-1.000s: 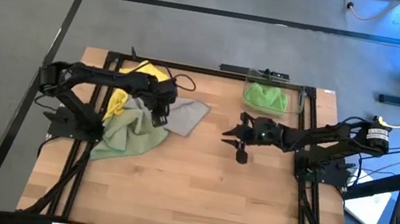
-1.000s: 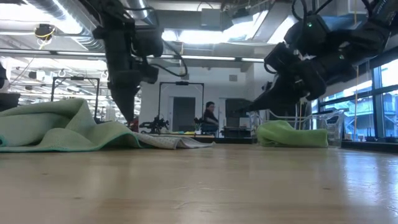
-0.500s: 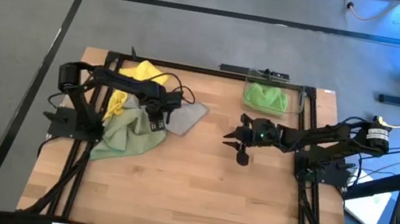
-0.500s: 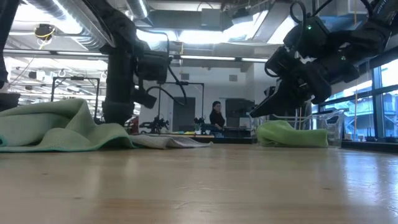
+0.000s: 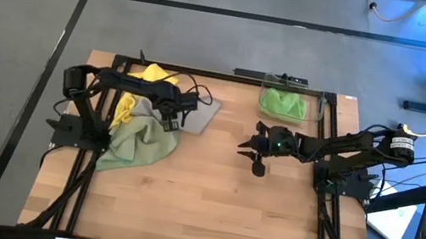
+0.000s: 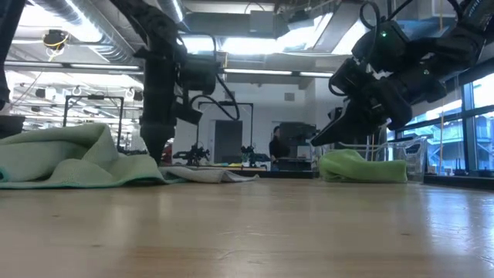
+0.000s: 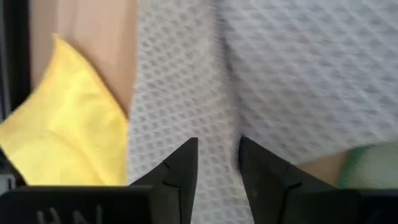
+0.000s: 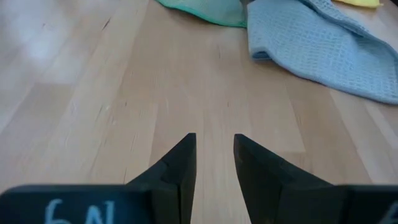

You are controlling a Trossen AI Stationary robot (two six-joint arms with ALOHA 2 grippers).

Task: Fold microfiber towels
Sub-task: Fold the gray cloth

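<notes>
Progress, judged: one bright green microfiber towel lies in the clear plastic bin; three remain unfolded. The bright yellow towel, pale olive-green towel and grey-beige waffle towel are heaped well left of the bin. Left gripper is down on the grey-beige towel, fingers narrowly parted with cloth between them, grasp uncertain; right gripper hovers empty near the bin, fingers slightly apart.

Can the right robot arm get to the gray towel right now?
Probably yes. The right gripper hovers over bare wood, and nothing lies between it and the gray towel. But the left gripper is already down on that towel, so they might bump.
</notes>
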